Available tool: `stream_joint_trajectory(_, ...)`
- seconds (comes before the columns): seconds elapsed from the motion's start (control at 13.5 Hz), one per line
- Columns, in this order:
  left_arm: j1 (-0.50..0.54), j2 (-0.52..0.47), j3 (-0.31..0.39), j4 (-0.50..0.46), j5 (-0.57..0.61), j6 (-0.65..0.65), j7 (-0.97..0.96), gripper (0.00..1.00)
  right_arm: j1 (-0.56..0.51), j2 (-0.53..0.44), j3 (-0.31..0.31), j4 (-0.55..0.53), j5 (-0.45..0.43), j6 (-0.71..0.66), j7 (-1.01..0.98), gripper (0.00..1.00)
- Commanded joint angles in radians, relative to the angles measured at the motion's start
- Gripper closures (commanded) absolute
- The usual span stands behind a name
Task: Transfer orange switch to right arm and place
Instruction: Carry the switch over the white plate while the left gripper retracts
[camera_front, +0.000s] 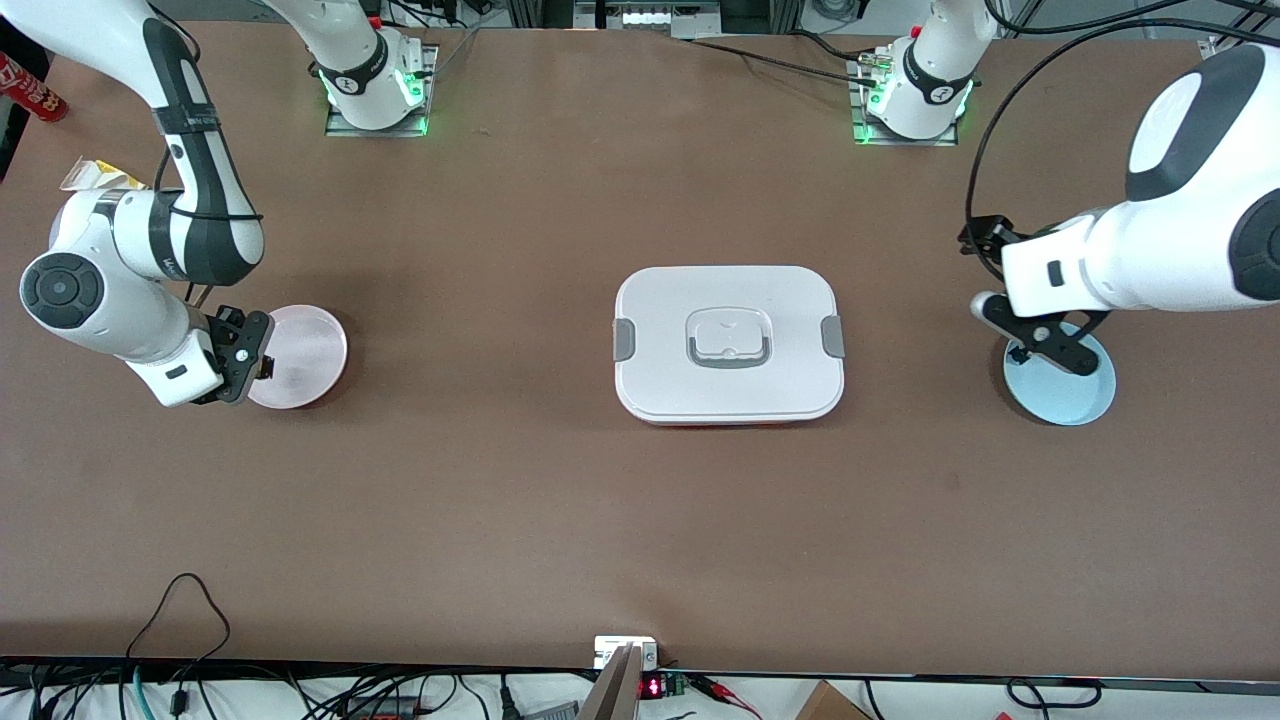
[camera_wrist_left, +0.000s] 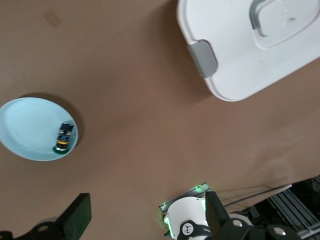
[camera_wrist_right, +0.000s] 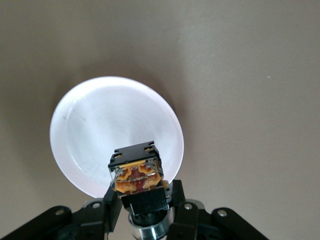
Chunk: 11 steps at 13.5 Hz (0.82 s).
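The orange switch (camera_wrist_right: 137, 172) is a small black body with an orange end, and my right gripper (camera_wrist_right: 143, 194) is shut on it. It hangs over the edge of a pale pink plate (camera_wrist_right: 110, 125) at the right arm's end of the table. The front view shows that right gripper (camera_front: 248, 362) at the plate's (camera_front: 305, 350) rim. Over a light blue plate (camera_front: 1075, 400) at the left arm's end, my left gripper (camera_front: 1040, 342) is open and holds nothing. In the left wrist view its fingers (camera_wrist_left: 80, 216) stand wide apart.
A white lidded box (camera_front: 728, 345) with grey clips sits in the middle of the table. Another small switch (camera_wrist_left: 64, 137) lies on the blue plate (camera_wrist_left: 30, 125). A red can (camera_front: 35, 95) and a yellowish packet (camera_front: 95, 176) lie near the right arm's table edge.
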<state>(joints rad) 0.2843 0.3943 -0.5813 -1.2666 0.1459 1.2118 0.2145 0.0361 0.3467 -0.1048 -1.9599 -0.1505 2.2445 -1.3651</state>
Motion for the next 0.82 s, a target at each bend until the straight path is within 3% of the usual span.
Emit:
stream_joint_trajectory(0.0, -0.022, -0.024, 0.014, 0.039, 0.07, -0.005, -0.026, 0.0, -0.009, -0.025, 0.011, -0.097, -0.014, 0.099, -0.077, 0.8)
stream_joint_trajectory(0.07, -0.036, -0.041, 0.05, 0.029, 0.063, 0.056, -0.027, 0.0, -0.015, -0.025, 0.011, -0.124, -0.014, 0.127, -0.097, 0.8)
stream_joint_trajectory(0.22, -0.245, -0.148, 0.331, -0.087, 0.038, 0.226, -0.053, 0.0, -0.016, -0.022, 0.011, -0.175, -0.014, 0.202, -0.147, 0.8)
stream_joint_trajectory(0.3, -0.328, -0.207, 0.45, -0.153, -0.029, 0.28, -0.102, 0.0, -0.016, -0.02, 0.011, -0.201, -0.014, 0.248, -0.176, 0.8)
stream_joint_trajectory(0.37, -0.37, -0.248, 0.519, -0.221, -0.093, 0.307, -0.151, 0.0, -0.016, -0.018, 0.011, -0.221, -0.014, 0.289, -0.212, 0.8)
stream_joint_trajectory(0.52, -0.396, -0.323, 0.558, -0.324, -0.117, 0.382, -0.225, 0.0, -0.016, -0.018, 0.011, -0.24, -0.011, 0.307, -0.22, 0.8)
stream_joint_trajectory(0.74, -0.396, -0.383, 0.561, -0.399, -0.123, 0.442, -0.268, 0.0, -0.033, -0.005, 0.011, -0.257, -0.008, 0.31, -0.218, 0.8)
